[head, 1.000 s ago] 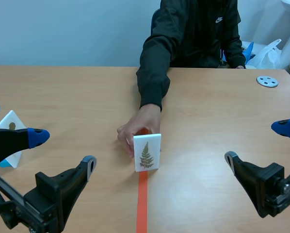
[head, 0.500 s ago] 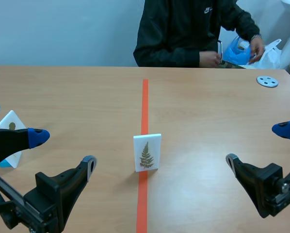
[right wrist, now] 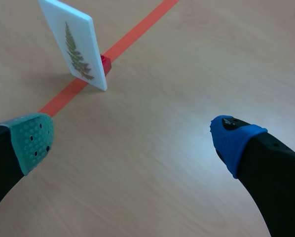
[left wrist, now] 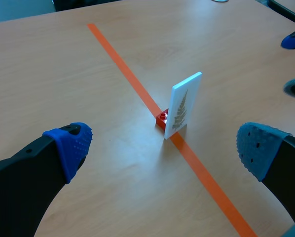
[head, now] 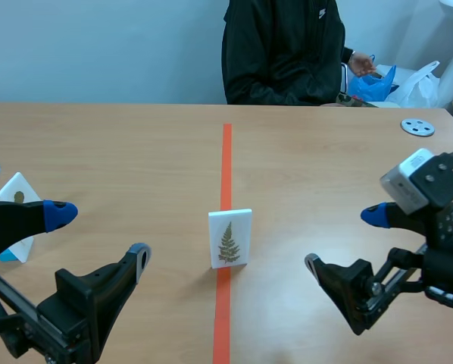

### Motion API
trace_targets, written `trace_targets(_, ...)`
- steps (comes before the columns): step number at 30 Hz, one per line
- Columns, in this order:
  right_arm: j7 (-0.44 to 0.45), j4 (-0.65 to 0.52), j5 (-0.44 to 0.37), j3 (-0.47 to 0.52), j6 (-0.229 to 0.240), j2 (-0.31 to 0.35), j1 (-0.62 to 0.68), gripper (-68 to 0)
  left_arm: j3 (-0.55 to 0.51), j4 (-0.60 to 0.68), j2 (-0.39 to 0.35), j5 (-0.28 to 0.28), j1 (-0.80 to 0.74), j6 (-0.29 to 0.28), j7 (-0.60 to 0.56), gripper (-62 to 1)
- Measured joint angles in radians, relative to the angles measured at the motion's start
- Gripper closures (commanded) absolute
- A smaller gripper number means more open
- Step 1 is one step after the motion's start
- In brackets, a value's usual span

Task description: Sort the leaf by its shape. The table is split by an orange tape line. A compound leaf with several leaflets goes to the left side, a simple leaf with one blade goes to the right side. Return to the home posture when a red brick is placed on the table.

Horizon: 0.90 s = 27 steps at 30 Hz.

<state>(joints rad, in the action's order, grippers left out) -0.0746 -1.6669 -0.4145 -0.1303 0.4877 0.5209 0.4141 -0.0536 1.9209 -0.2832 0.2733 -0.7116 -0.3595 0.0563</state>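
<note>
— Two grippers, and both are spread wide with nothing between the fingers. The left gripper (head: pixel 99 233) is near the table's (head: pixel 120 144) front left corner, the right gripper (head: pixel 346 241) near its front right. So where is the risk?

— At the card (head: pixel 229 239). It stands upright on the tape line (head: pixel 226 159), midway between the table's left and right edges and closer to the front edge. Only a small red block (left wrist: pixel 162 119) behind it props it up.

— So a nudge topples it?

— I think so. A finger that touches one side first would likely push it over, and a flat card is hard to pinch off the wood.

— And the sorting itself?

— The printed leaf looks like a fern with many small leaflets, so I judge it belongs on the left side. Setting it down to the right of the line would be the wrong sort.

— Anything else?

— The red block might be mistaken for the brick that calls the arms home. A second card (head: pixel 16 199) sits by the left edge, close to the left gripper, and a careless swing could knock it.
</note>
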Motion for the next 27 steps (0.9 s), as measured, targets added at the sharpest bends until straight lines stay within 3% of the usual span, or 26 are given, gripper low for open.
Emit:
trace_targets(10, 0.153, 0.224, 0.106, -0.235, 0.033, -0.005, -0.239, -67.9, 0.000, 0.000, 0.000, 0.000, 0.000, 0.000, 0.000, -62.3)
trace_targets(21, 0.259, 0.470, 0.254, -0.409, 0.033, -0.140, -0.422, -67.9, 0.000, 0.000, 0.000, 0.000, 0.000, 0.000, 0.000, -62.3)
trace_targets(27, 0.278, 0.528, 0.328, -0.470, 0.026, -0.188, -0.482, -67.9, 0.000, 0.000, 0.000, 0.000, 0.000, 0.000, 0.000, -62.3)
